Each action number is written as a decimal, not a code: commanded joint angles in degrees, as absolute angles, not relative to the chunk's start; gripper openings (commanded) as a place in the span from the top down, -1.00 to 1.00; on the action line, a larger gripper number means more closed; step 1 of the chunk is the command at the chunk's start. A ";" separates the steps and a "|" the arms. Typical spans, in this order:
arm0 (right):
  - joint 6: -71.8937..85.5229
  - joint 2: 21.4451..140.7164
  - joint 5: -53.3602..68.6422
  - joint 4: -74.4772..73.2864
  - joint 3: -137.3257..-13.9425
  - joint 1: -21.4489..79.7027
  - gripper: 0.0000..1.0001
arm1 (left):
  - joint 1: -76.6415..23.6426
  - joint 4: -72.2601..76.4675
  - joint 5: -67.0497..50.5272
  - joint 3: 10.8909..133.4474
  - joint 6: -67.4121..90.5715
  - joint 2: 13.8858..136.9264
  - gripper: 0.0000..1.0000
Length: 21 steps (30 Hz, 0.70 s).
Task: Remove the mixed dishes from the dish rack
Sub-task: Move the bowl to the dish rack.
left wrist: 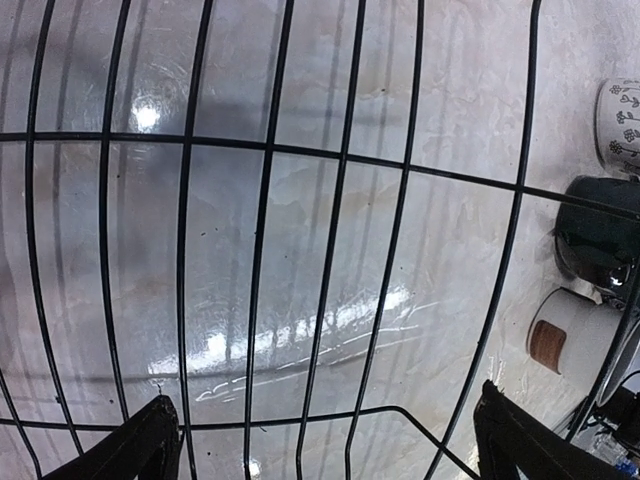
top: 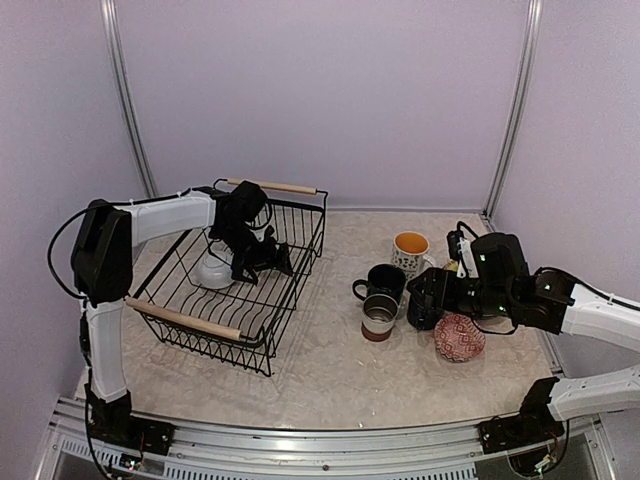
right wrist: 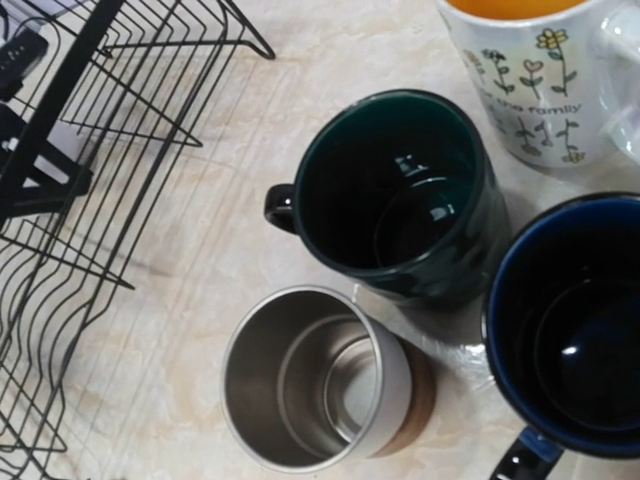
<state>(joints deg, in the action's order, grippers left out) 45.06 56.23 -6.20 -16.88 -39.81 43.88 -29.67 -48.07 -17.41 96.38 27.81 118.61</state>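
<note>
The dish rack [top: 190, 318], black wire with two wooden handles, stands at the left. A white dish [top: 213, 272] lies inside it. My left gripper [top: 266, 264] is low inside the rack, just right of the white dish, open and empty. In the left wrist view its fingertips [left wrist: 145, 445] stand wide apart over the rack wires [left wrist: 335, 230]. My right gripper [top: 426, 298] is beside the unloaded dishes, and its fingers do not show. On the table are a patterned white mug [top: 411, 250], a dark mug [top: 383, 282], a steel cup [top: 380, 317] and a red patterned bowl [top: 459, 337].
The right wrist view looks down on the dark green mug [right wrist: 400, 195], the steel cup [right wrist: 315, 380], a blue mug [right wrist: 575, 320], the patterned mug [right wrist: 530, 80] and the rack's corner [right wrist: 90, 150]. Walls close the back and sides.
</note>
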 commanded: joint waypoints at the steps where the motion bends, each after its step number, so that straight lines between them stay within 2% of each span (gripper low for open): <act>1: 45.50 56.53 -5.82 -16.08 -39.75 44.34 -0.61 | -29.43 -49.04 -16.51 95.49 27.84 116.58 -0.97; 11: 45.29 57.57 -5.80 -15.15 -40.11 44.61 -0.61 | -21.47 -51.27 -10.79 91.01 28.44 106.10 -0.98; 17: 44.96 58.65 -5.56 -14.26 -40.41 44.76 -0.61 | -15.57 -40.32 -14.77 78.65 43.03 98.40 -0.98; 21: 44.86 59.30 -5.35 -13.68 -40.43 44.93 -0.61 | -14.96 -41.14 -10.83 78.52 55.50 99.33 -0.98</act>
